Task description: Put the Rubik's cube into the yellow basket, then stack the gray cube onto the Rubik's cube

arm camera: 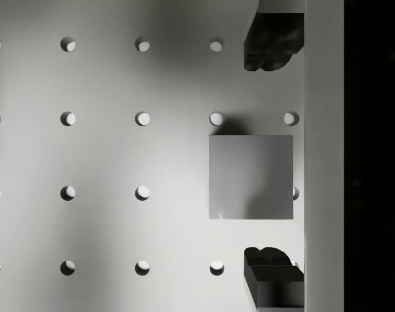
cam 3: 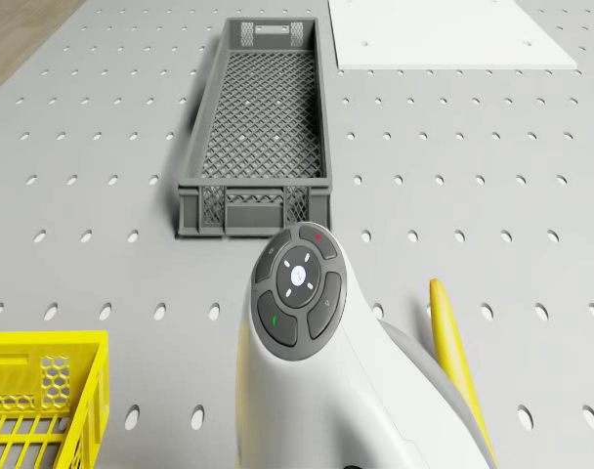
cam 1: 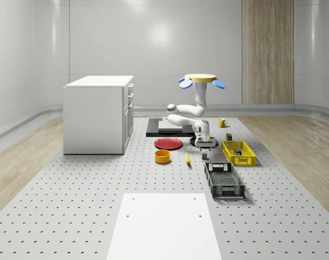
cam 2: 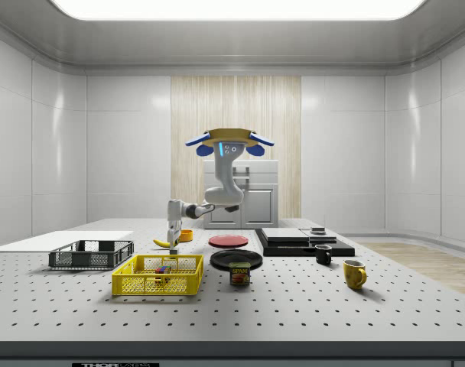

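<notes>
The gripper (arm camera: 273,156) is being held spread wide directly above the gray cube (arm camera: 251,177), which is lying untouched on the perforated table (arm camera: 106,156) between the two fingertips (arm camera: 269,42). The drone (cam 1: 201,79) is being hovered above the table beside the red plate (cam 1: 168,143), while the Rubik's cube (cam 2: 164,270) is being kept inside the yellow basket (cam 2: 157,284), near the gray crate (cam 3: 260,127).

The drone (cam 1: 201,79) hovers over the table (cam 1: 72,189); its spread pincer (arm camera: 273,156) straddles the gray cube (arm camera: 251,177) with bare table around. Banana (cam 1: 187,158) and yellow basket (cam 1: 238,153) flank it.
</notes>
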Robot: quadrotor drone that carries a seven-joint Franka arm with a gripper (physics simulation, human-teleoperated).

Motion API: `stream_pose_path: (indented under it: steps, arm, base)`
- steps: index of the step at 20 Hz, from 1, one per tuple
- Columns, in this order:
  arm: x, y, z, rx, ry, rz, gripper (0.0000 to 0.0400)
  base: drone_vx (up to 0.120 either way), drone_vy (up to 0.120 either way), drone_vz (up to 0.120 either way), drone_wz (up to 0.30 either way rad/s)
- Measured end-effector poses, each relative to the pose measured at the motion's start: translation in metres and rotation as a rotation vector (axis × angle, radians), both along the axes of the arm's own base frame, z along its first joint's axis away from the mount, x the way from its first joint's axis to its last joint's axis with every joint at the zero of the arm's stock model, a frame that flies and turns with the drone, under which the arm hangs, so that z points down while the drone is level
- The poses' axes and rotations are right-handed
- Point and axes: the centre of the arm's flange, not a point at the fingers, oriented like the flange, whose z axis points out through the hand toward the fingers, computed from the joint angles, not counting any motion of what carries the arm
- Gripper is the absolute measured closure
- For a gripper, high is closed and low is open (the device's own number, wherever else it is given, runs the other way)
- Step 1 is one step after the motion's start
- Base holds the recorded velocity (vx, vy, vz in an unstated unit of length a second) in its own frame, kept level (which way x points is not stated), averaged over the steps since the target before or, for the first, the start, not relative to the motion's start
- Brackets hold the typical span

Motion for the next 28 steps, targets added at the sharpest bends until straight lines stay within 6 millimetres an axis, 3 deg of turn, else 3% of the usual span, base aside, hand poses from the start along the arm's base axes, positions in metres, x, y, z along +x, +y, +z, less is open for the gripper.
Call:
stream_pose_path:
  steps: [10,23,25,28]
  arm:
    - [0.000,-0.007,0.000,0.000,0.000,0.000,0.0000]
    - [0.000,-0.014,0.027,0.000,0.000,0.000,0.0000]
    - [0.000,-0.014,0.029,0.000,0.000,0.000,0.0059]
    - [0.000,-0.014,0.030,0.000,0.000,0.000,0.0107]
  base:
    - [0.000,-0.028,-0.020,0.000]
    - [0.000,0.000,0.000,0.000]
    - [0.000,0.000,0.000,0.000]
    - [0.000,0.000,0.000,0.000]
